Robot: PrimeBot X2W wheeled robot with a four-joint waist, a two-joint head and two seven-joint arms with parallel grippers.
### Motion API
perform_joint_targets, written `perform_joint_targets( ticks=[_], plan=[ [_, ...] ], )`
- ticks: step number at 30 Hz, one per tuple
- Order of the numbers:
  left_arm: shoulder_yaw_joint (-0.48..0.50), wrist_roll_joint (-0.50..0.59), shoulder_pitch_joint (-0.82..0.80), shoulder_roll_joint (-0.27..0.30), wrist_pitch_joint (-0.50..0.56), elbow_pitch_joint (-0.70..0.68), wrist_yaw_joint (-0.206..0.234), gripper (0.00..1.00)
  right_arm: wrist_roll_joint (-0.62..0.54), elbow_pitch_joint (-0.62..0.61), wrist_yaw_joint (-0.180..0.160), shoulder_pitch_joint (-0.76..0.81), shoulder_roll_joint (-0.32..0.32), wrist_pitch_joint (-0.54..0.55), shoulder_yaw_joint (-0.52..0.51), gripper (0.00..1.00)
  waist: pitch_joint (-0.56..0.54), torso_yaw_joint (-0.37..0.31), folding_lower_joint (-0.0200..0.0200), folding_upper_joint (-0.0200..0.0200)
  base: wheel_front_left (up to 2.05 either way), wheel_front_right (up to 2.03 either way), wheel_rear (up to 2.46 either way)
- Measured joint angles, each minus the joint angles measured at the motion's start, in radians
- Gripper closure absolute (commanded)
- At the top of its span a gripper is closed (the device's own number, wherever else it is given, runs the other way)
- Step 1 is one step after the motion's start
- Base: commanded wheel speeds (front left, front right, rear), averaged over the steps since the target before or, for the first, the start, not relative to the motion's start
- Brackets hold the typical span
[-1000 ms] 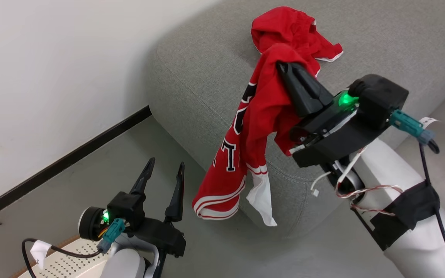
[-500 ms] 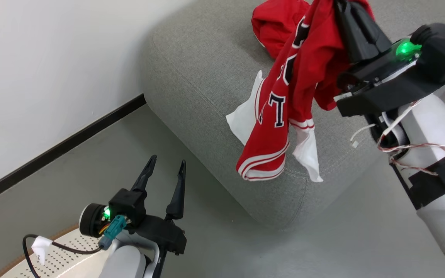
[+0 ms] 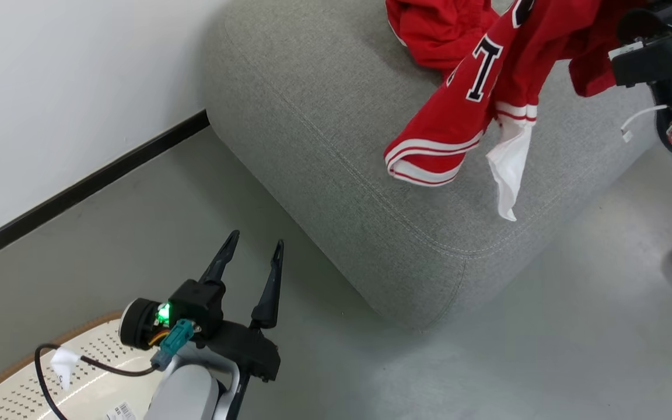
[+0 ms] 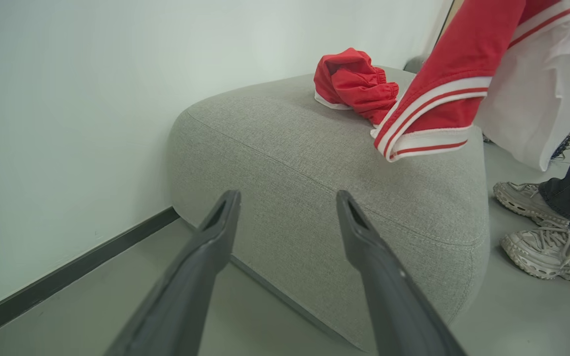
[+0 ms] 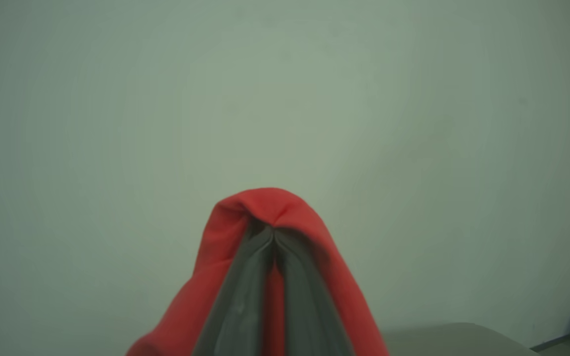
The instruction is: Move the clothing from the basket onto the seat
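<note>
One red garment (image 3: 435, 29) lies on the seat (image 3: 324, 146), my right end effector (image 5: 272, 230) grips a jersey (image 3: 458, 116) over its front edge, and my left end effector (image 3: 257, 245) gapes empty.

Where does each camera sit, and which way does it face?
Head view: atop the robot, looking down at the grey fabric seat; left end effector shows.
Left wrist view: on that wrist, faces the seat along its dark fingers.
Right wrist view: on that wrist, faces a pale wall; right end effector shut on the red white-trimmed jersey.
Head and left wrist share that jersey.
</note>
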Motion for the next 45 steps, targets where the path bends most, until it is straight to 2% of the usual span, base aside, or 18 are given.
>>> perform_joint_targets(
  ticks=[8, 16, 19, 32, 39, 45],
  plan=[
    [-0.020, 0.011, -0.042, 0.000, 0.006, 0.004, -0.016, 0.00, 0.000, 0.049, 0.000, -0.057, -0.051, 0.000, -0.050, 1.00, 0.055, 0.021, 0.0001, 0.0001, 0.00, 0.00, 0.00],
    [-0.024, 0.035, -0.075, 0.015, 0.016, 0.005, -0.017, 0.00, -0.003, 0.100, 0.000, -0.172, -0.161, 0.000, -0.144, 1.00, 0.121, 0.072, 0.0001, 0.0000, 0.00, 0.00, 0.00],
    [-0.026, 0.038, -0.087, 0.018, 0.016, 0.005, -0.025, 0.00, -0.018, 0.112, -0.002, -0.193, -0.173, 0.000, -0.157, 1.00, 0.145, 0.091, 0.0001, 0.0000, 0.00, 0.00, 0.00],
    [-0.046, 0.050, -0.128, 0.030, 0.033, 0.008, -0.034, 0.00, -0.044, 0.212, -0.048, -0.340, -0.233, -0.001, -0.212, 1.00, 0.249, 0.162, 0.0002, 0.0001, 0.00, 0.00, 0.00],
    [-0.057, 0.057, -0.133, 0.037, 0.033, 0.016, -0.042, 0.00, -0.053, 0.303, -0.090, -0.412, -0.326, -0.001, -0.271, 1.00, 0.298, 0.192, 0.0001, 0.0001, 0.00, 0.00, 0.00],
    [-0.072, 0.062, -0.148, 0.037, 0.035, 0.019, -0.043, 0.00, -0.050, 0.386, -0.112, -0.426, -0.350, -0.001, -0.305, 1.00, 0.333, 0.215, 0.0000, 0.0001, 0.00, 0.00, 0.00]
  ],
)
